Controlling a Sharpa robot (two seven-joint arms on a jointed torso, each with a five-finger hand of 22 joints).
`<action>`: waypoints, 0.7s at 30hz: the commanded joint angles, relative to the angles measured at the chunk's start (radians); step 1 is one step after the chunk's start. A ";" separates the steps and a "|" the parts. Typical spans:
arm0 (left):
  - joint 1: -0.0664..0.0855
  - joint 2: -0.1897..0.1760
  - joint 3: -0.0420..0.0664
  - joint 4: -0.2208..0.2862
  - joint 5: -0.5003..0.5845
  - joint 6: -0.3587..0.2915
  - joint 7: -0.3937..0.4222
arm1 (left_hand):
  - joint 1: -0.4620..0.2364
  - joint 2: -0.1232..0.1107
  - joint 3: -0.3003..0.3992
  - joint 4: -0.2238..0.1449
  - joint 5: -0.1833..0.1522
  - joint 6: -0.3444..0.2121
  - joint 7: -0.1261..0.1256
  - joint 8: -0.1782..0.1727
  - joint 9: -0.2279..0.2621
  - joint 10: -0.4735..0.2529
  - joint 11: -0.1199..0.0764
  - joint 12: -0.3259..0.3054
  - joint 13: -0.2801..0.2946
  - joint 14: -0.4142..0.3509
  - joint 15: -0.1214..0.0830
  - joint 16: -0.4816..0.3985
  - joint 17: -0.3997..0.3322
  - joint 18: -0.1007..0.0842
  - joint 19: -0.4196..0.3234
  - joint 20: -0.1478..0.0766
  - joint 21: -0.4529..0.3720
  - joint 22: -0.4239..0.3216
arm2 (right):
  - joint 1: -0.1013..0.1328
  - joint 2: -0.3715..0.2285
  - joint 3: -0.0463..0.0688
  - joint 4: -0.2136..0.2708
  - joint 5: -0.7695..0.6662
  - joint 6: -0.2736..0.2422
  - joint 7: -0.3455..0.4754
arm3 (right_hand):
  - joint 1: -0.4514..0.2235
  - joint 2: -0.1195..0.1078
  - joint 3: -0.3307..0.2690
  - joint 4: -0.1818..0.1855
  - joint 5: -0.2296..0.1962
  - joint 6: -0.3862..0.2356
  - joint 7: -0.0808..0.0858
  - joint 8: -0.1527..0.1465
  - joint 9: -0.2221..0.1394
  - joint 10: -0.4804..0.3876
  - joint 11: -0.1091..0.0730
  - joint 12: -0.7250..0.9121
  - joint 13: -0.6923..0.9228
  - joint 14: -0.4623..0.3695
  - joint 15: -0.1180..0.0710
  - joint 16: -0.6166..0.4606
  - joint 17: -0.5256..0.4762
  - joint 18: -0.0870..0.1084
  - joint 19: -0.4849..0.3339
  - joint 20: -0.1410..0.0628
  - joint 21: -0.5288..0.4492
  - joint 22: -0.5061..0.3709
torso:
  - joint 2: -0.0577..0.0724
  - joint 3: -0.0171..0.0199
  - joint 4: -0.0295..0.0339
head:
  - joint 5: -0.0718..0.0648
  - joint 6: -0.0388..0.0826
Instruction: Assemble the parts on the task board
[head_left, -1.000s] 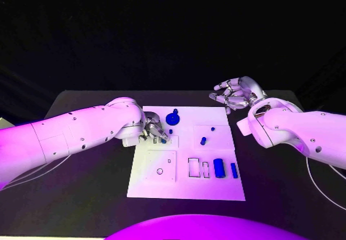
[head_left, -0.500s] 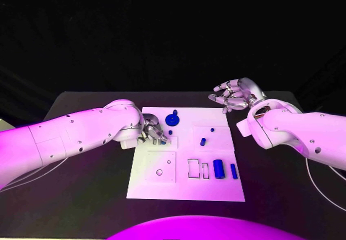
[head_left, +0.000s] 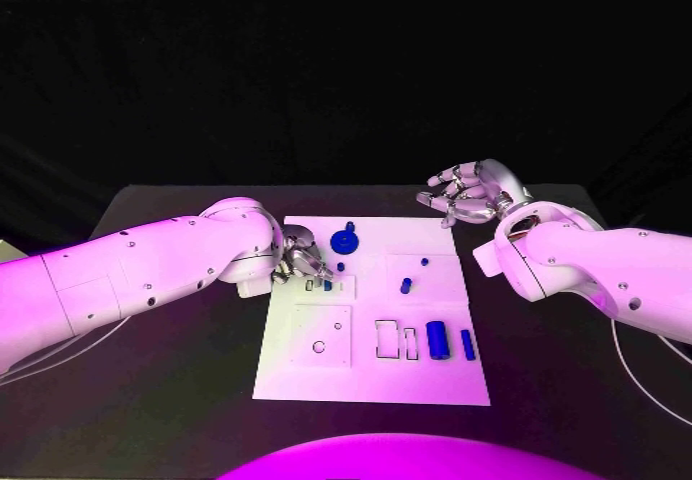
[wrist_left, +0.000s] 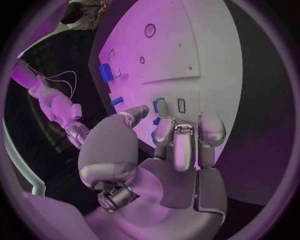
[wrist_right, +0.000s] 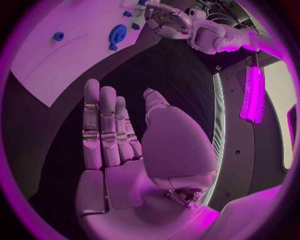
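Observation:
The white task board lies in the middle of the black table. My left hand is bent down over the board's far-left part. Its thumb and fingertips are clear of a small blue part at a slot, and that part also peeks out under the fingers in the head view. My right hand hovers off the board past its far right corner, fingers apart and holding nothing. A blue round knob stands at the board's far edge. A blue cylinder and a blue bar lie near the front right.
Two small blue pieces sit on the board's right middle, and a tiny peg sits by the left hand. Empty rectangular slots and a round hole mark the near half. Bare black table surrounds the board.
Almost nothing has moved. My left hand stays at the same slot, clear of the small blue part, and my right hand still hovers, holding nothing, at the far right.

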 joint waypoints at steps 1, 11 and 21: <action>0.000 -0.003 0.007 0.012 -0.007 -0.019 0.007 | 0.000 -0.008 -0.008 0.002 -0.003 -0.001 0.003 -0.006 -0.001 0.004 0.000 -0.002 -0.002 0.080 -0.006 0.003 0.164 -0.020 0.006 -0.002 -0.004 -0.001 | -0.002 0.000 0.000 -0.001 -0.003 0.014 0.021 | -0.009 0.005 -0.008 -0.001 -0.008 -0.007 0.000 0.009 -0.001 -0.007 0.003 -0.021 -0.034 -0.013 0.003 -0.034 -0.003 0.013 -0.007 0.003 -0.022 -0.027 | 0.000 0.0004 0.0002 | 0.002 0.002; 0.004 -0.030 0.047 0.037 0.015 -0.014 0.006 | 0.032 -0.016 -0.046 0.028 -0.001 -0.028 0.014 -0.019 -0.001 -0.044 0.008 -0.052 -0.076 0.072 -0.001 -0.010 0.135 -0.013 -0.019 0.002 -0.024 -0.037 | -0.004 -0.001 0.000 -0.006 0.007 0.024 0.030 | -0.007 0.012 -0.003 -0.002 -0.012 -0.003 -0.001 0.036 -0.008 0.010 0.007 -0.116 -0.182 -0.026 0.011 -0.162 -0.032 0.013 -0.012 0.016 -0.092 -0.134 | 0.001 -0.0003 0.0007 | 0.000 0.010; 0.061 -0.037 0.069 -0.034 0.027 -0.019 0.015 | 0.154 -0.004 -0.106 0.082 0.008 -0.161 0.092 -0.139 -0.055 -0.294 0.078 -0.279 -0.411 0.012 0.060 -0.075 -0.009 0.017 -0.137 0.055 -0.123 -0.196 | -0.005 0.000 0.000 -0.016 0.010 0.028 0.033 | -0.002 0.010 -0.001 -0.002 -0.012 -0.002 0.002 0.039 -0.010 0.013 0.009 -0.130 -0.207 -0.024 0.013 -0.181 -0.036 0.012 -0.009 0.017 -0.101 -0.152 | 0.002 0.0008 0.0009 | 0.006 0.020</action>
